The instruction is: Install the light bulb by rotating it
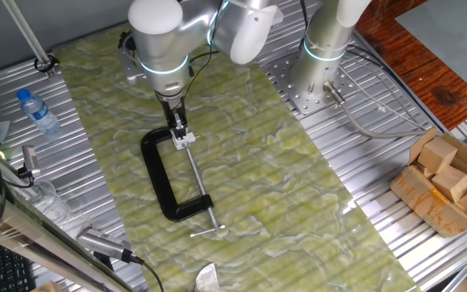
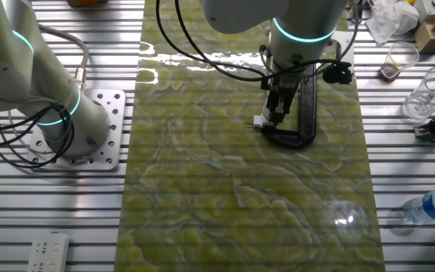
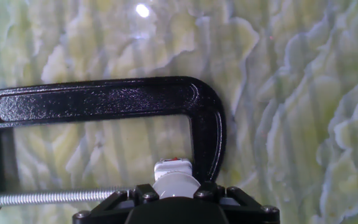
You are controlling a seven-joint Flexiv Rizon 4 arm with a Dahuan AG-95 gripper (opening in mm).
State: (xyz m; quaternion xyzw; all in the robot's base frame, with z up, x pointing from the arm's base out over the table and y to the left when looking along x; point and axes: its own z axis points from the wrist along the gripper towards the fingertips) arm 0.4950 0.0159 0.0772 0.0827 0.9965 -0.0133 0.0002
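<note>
Bulb (image 3: 174, 180) sits right at the fingertips in the hand view: white, rounded, small orange mark on the white holder beyond it, nose just short of the inner face of the clamp's (image 3: 104, 99) curved jaw end. Hand (image 3: 176, 194) looks clamped on the bulb; the black finger tips flank it with no visible gap, though contact itself is partly hidden by the finger housing.

In one fixed view the hand (image 1: 182, 136) is down at the clamp's (image 1: 169, 182) upper jaw, a white piece (image 1: 186, 140) at its tips, where the steel screw (image 1: 199, 186) ends. Other fixed view agrees: hand (image 2: 275, 115) low over the clamp (image 2: 300, 113), white piece (image 2: 260, 121) at the tips.

Step, my read: bulb grasped and lined up at its seat, rotation in progress or about to begin. Can't tell thread engagement from these views.

Next move calls for wrist rotation about the bulb's axis, light axial push, firm grip, no sideways load. The clamp lies loose on the green mat (image 1: 298, 203) over the tabletop (image 1: 396, 268), so it could spin or slide with the torque.
</note>
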